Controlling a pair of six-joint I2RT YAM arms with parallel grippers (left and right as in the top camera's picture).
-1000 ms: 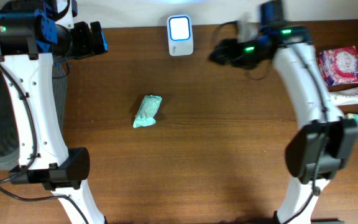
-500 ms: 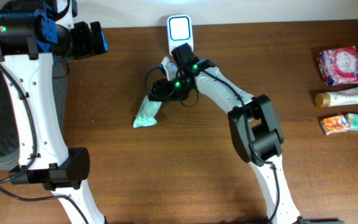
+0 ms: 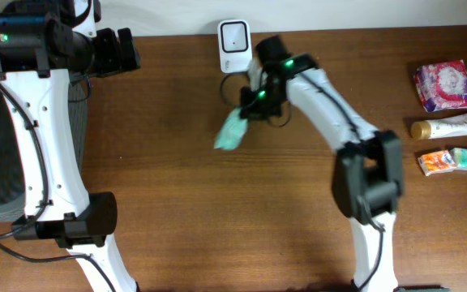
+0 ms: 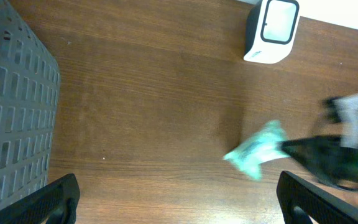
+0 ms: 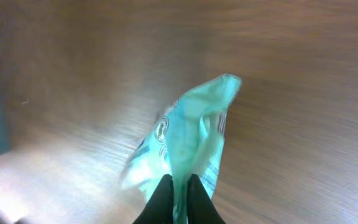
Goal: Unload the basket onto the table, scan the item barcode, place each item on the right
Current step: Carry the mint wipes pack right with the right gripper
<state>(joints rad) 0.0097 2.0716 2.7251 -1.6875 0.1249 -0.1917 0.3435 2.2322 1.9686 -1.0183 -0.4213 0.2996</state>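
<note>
While in right gripper (image 5: 179, 188), packet (image 5: 188, 134) near scanner (image 3: 233, 37).

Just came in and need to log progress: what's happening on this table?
The right pincer is shut on a teal packet, pinching one end so it dangles above the wooden table, just in front of the white scanner at the back edge. The left pincer is open and empty, off to the left.

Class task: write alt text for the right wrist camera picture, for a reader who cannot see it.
The right claw pinches one end of a light green packet, with a brown wooden table behind it. The picture is slightly blurred.
</note>
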